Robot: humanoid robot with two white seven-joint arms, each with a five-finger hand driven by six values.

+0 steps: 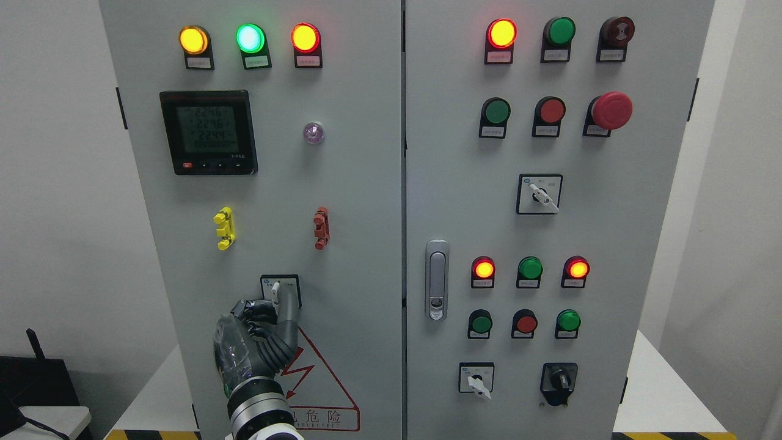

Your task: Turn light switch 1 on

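A small rotary switch with a white handle sits on a black-framed plate low on the left cabinet door. The handle points roughly straight up. My left hand reaches up from the bottom edge and is at the switch. Its dark fingers curl at the left of the handle's lower part, and the thumb presses at the right. The hand covers the lower half of the plate. My right hand is out of view.
The left door also carries three lit lamps, a digital meter, yellow and red clips, and a warning triangle. The right door holds lamps, push buttons, an emergency stop, a door latch and three rotary switches.
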